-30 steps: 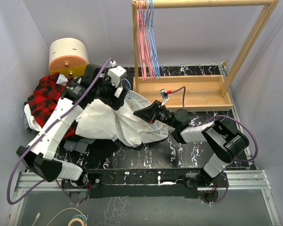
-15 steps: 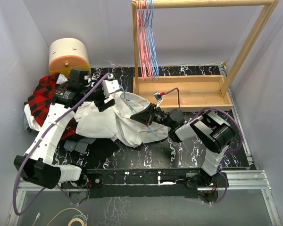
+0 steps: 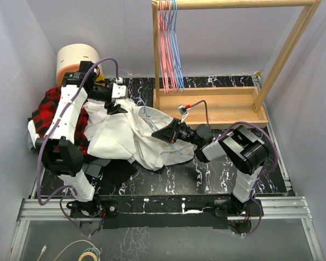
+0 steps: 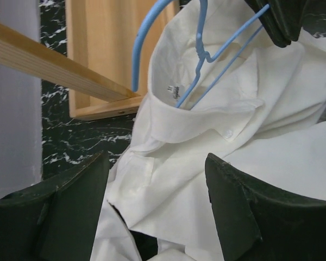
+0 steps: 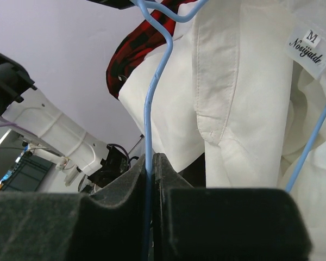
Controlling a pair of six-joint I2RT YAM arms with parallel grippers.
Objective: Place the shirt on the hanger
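- Shirt [image 3: 127, 138]: white, collared, heaped on the tabletop [image 3: 168, 182] left of centre. It lies between the red-and-black plaid garment [image 3: 48, 111] and the base of the wooden rack [image 3: 217, 111].
- The left wrist view shows the shirt [image 4: 206, 147] with its collar open toward the rack. The right wrist view shows an "M" size label [image 5: 309, 46] sewn inside the neck.
- Hanger [image 3: 146, 115]: thin, light blue, lying tilted across the shirt's neck end. In the left wrist view part of the hanger [image 4: 199, 32] runs down into the collar opening, and the hook curves out above the collar.
- Right tool [image 3: 160, 132]: well above the tabletop, over the shirt's right part. In its own camera the right tool [image 5: 152, 171] has both fingers pressed together on one wire of the hanger [image 5: 148, 109].
- Left tool [image 3: 114, 107]: at the shirt's far-left edge, beside the plaid garment. In its own camera the left tool [image 4: 157, 163] is spread wide with nothing between the fingers, and shirt cloth lies beyond them.
- Tabletop: black with white marbling. Bare patches show in front of the shirt and around the rack base.
- Rack: pale wood, with a tray-like base on the tabletop and a rail [image 3: 233, 4] across the top. A bunch of pink-red and blue hangers [image 3: 169, 49] hangs at the rail's left end.
- Far-left corner: a cream cylinder with an orange face [image 3: 79, 61], behind the plaid garment.
- Room: plain pale grey-lilac walls [image 3: 114, 32] close in on three sides. A metal rail frame [image 3: 163, 209] runs along the near edge under the arm bases.
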